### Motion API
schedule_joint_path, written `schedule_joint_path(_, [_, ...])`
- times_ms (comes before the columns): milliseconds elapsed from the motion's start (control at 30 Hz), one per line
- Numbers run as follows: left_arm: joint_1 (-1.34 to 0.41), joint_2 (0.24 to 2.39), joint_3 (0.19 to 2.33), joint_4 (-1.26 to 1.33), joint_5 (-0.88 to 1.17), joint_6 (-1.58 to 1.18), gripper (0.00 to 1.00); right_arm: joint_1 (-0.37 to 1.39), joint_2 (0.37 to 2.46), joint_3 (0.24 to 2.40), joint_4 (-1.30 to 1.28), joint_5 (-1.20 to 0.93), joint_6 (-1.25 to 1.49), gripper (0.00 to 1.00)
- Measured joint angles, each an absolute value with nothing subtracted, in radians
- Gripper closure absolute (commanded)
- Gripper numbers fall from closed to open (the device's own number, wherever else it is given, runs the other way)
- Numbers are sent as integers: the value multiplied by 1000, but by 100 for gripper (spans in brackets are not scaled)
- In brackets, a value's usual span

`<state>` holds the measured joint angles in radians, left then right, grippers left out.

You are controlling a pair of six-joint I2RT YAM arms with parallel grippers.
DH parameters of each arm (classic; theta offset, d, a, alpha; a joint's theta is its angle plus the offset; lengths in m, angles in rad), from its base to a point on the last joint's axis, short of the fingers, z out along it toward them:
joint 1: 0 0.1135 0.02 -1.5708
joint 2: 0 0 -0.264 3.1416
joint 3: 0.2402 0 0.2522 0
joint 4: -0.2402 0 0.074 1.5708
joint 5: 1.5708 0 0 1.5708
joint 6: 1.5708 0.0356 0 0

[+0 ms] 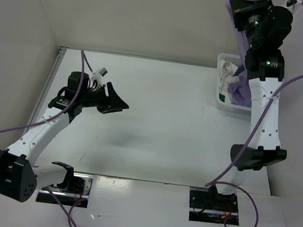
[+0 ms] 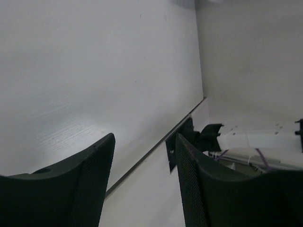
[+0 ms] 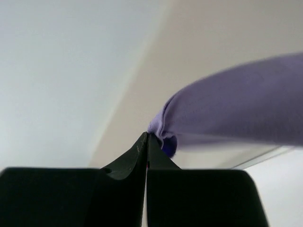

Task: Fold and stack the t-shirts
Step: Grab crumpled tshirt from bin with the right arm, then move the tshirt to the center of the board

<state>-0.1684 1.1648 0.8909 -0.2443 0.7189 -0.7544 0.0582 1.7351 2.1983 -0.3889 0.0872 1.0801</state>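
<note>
My right gripper [image 1: 238, 9] is raised high above the back right corner, shut on an edge of the lavender-purple t-shirt [image 1: 243, 44]. The shirt hangs down from it into the white basket [image 1: 222, 60]. In the right wrist view the closed fingertips [image 3: 147, 136] pinch a fold of the lavender-purple t-shirt [image 3: 232, 111]. A cream-white t-shirt [image 1: 227, 73] lies bunched in the basket beside it. My left gripper [image 1: 116, 104] hovers open over the left part of the table. Nothing sits between its fingers [image 2: 94, 165] in the left wrist view, where the left gripper [image 2: 144, 139] faces bare table.
The white table [image 1: 162, 120] runs between a wall on the left and the basket at the back right. Both arm bases [image 1: 209, 203] and their purple cables sit along the near edge.
</note>
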Motion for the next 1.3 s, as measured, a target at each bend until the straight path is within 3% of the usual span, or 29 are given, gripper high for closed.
schedule_joint_path(133, [-161, 1120, 896, -213, 660, -825, 39, 191, 1748, 2497, -385, -160, 1045, 100])
schedule_joint_path(267, [-120, 1103, 907, -193, 613, -876, 39, 203, 1758, 2766, -276, -393, 1127, 100])
schedule_joint_path(467, [-38, 1118, 965, -200, 572, -897, 36, 200, 1638, 2726, -166, -547, 1195, 100])
schedule_joint_path(533, [-28, 1128, 988, -187, 561, -897, 36, 200, 1567, 2589, -168, -566, 1158, 100])
schedule_joint_path(700, [-60, 1129, 941, -160, 525, -869, 36, 268, 1304, 1868, -231, -478, 950, 94])
schedule_joint_path(833, [-217, 1191, 920, -212, 430, -788, 31, 286, 1257, 1316, -316, -287, 828, 83])
schedule_joint_path(967, [-370, 1334, 904, -240, 342, -741, 27, 282, 1222, 929, -506, -101, 788, 54])
schedule_joint_path(1133, [-415, 1370, 795, -294, 266, -733, 23, 258, 1043, 810, -584, 50, 780, 36])
schedule_joint_path(1267, [-429, 1419, 785, -315, 230, -713, 23, 239, 1072, 815, -572, 133, 802, 36])
schedule_joint_path(1300, [-443, 1438, 784, -315, 224, -710, 23, 230, 1099, 812, -569, 148, 807, 32])
